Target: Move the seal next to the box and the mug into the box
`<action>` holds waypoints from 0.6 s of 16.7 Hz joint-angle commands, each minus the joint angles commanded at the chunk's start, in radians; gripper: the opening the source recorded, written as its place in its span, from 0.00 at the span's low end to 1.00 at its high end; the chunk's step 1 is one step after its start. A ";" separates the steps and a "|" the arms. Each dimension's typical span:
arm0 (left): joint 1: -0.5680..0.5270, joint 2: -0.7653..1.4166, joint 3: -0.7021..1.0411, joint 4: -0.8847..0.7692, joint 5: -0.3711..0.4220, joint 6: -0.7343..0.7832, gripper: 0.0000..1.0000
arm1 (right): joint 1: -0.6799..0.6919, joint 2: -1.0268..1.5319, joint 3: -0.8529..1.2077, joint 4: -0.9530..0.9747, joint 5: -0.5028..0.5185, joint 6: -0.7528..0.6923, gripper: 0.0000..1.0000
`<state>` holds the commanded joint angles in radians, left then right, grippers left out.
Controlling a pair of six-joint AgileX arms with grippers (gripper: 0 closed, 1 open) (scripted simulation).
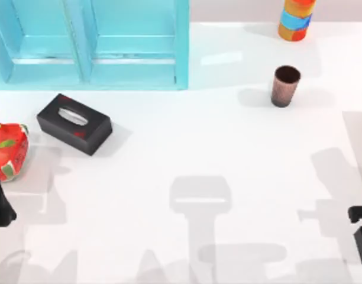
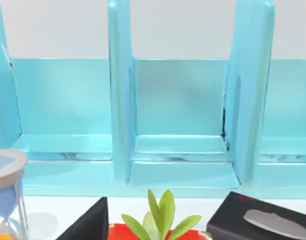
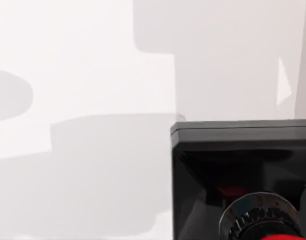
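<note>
Speckled dark-brown mug; turquoise box; black seal, red knob.

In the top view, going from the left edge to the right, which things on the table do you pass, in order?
Red potted plant → black tissue box → dark brown mug → orange-and-blue striped cylinder. The blue box spans the far left half, so it has no single place in the order.
</note>
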<state>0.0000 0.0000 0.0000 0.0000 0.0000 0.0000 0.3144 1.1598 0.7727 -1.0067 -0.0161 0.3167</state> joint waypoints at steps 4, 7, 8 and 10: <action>0.000 0.000 0.000 0.000 0.000 0.000 1.00 | 0.000 0.000 0.000 0.000 0.000 0.000 0.38; 0.000 0.000 0.000 0.000 0.000 0.000 1.00 | 0.000 0.000 0.000 0.000 0.000 0.000 0.60; 0.000 0.000 0.000 0.000 0.000 0.000 1.00 | 0.000 0.000 0.000 0.000 0.000 0.000 0.68; 0.000 0.000 0.000 0.000 0.000 0.000 1.00 | 0.000 0.000 0.000 0.000 0.000 0.000 0.83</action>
<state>0.0000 0.0000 0.0000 0.0000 0.0000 0.0000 0.3144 1.1598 0.7727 -1.0067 -0.0161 0.3167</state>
